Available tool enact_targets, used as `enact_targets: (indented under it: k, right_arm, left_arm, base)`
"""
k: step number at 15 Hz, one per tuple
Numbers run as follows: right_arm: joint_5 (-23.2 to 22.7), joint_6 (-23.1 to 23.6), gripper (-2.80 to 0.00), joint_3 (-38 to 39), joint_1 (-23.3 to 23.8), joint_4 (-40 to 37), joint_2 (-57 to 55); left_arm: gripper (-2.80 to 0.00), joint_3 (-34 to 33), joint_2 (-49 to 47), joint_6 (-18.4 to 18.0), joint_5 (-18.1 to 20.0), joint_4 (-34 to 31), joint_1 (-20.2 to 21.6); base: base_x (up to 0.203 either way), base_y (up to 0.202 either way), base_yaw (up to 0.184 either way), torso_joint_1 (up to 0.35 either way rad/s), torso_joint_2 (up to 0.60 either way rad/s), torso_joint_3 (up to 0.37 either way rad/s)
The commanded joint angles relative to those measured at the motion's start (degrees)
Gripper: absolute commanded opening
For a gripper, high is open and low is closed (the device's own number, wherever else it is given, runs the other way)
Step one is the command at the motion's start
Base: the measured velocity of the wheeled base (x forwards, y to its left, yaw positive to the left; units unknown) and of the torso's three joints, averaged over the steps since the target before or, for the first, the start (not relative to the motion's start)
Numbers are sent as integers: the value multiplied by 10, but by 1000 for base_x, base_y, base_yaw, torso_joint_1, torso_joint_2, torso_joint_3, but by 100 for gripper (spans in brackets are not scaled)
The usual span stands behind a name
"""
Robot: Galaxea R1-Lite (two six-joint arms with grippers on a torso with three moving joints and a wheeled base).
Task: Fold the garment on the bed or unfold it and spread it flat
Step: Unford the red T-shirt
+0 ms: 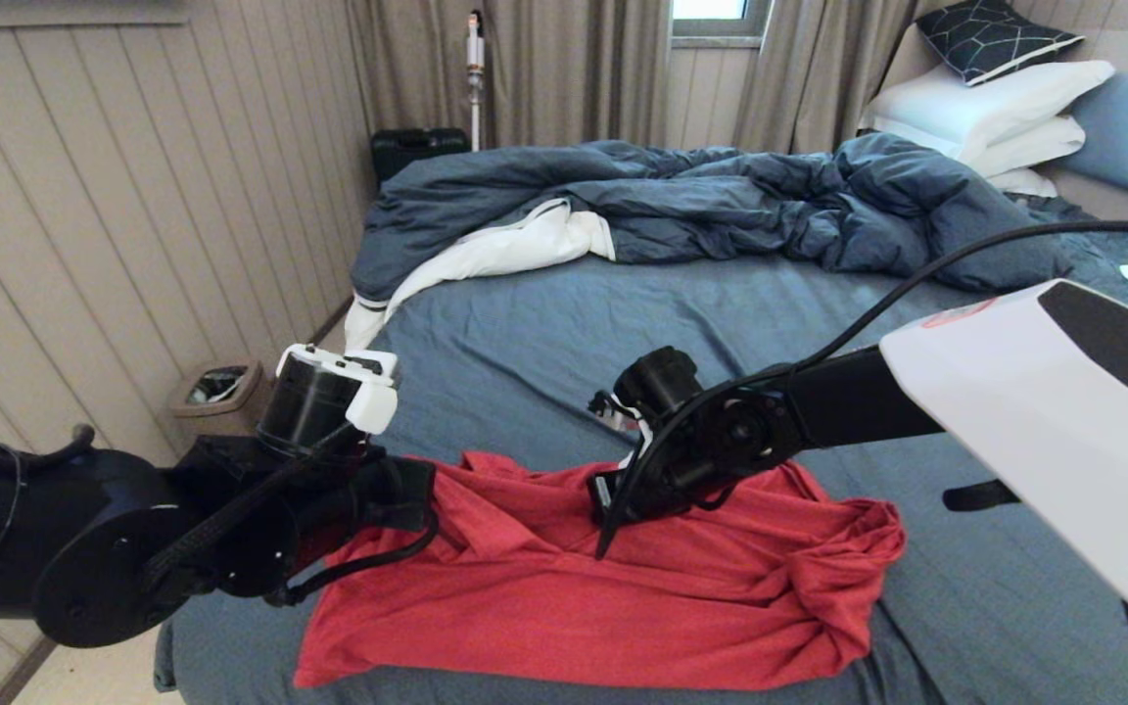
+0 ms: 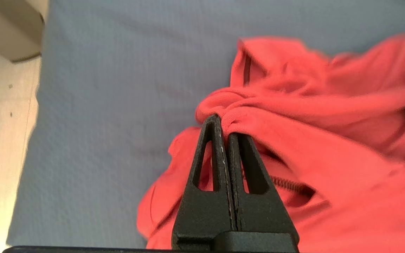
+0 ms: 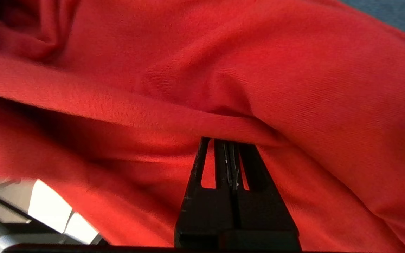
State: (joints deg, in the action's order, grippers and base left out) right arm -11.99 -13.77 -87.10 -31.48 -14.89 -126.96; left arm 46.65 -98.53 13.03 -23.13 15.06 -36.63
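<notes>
The bright red thin-knit garment (image 1: 613, 597) lies crumpled on the near part of the large bed with the slate-blue sheet (image 1: 564, 323), close to its front edge, with a bunched fold at its right side and no print visible on the exposed fabric. The left gripper (image 2: 225, 131) sits at the garment's left edge, its black jaws pressed together on a gathered ridge of red cloth, as the left wrist view shows. The right gripper (image 3: 229, 147) is placed at the upper middle of the garment, its jaws likewise clamped on a raised fold of the fabric; in the head view the cloth rises toward both grip points and sags between them. The left arm enters from the lower left of the head view, the right arm from the right. Farther back on the bed, well apart from the garment, lies a rumpled dark blue duvet with a white lining (image 1: 681, 201), and white pillows (image 1: 985, 113) are stacked at the far right corner with a dark patterned cushion (image 1: 995, 34) on top. A small beige bin (image 1: 216, 392) stands on the floor beside the bed's left side, near the panelled wall.
</notes>
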Motion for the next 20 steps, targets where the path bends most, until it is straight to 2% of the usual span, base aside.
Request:
enact_targets:
  k: [1,6,11,16,17,20]
  right_arm:
    - [2,-3,-280,0,-3,3,-12]
    - [16,-12,-280,1,6,15,-5]
    - [27,-14,-280,1,16,21,3]
    - [28,-13,-280,1,28,20,18]
    - [28,-13,-280,1,30,20,20]
    - [28,-13,-280,1,30,20,21]
  left_arm:
    - [-280,20,-8,0,-1,1,12]
    - [-280,97,-103,-3,0,2,64]
    - [-280,173,-184,-32,-2,2,92]
    - [-280,180,-193,-50,-5,1,98]
    - [0,176,-189,-58,-12,1,98]
    - [0,175,-185,-59,-23,1,98]
  base:
    - [0,0,0,0,0,0]
    - [0,0,0,0,0,0]
    - [0,0,0,0,0,0]
    - [0,0,0,0,0,0]
    - [0,0,0,0,0,0]
    - [0,0,0,0,0,0]
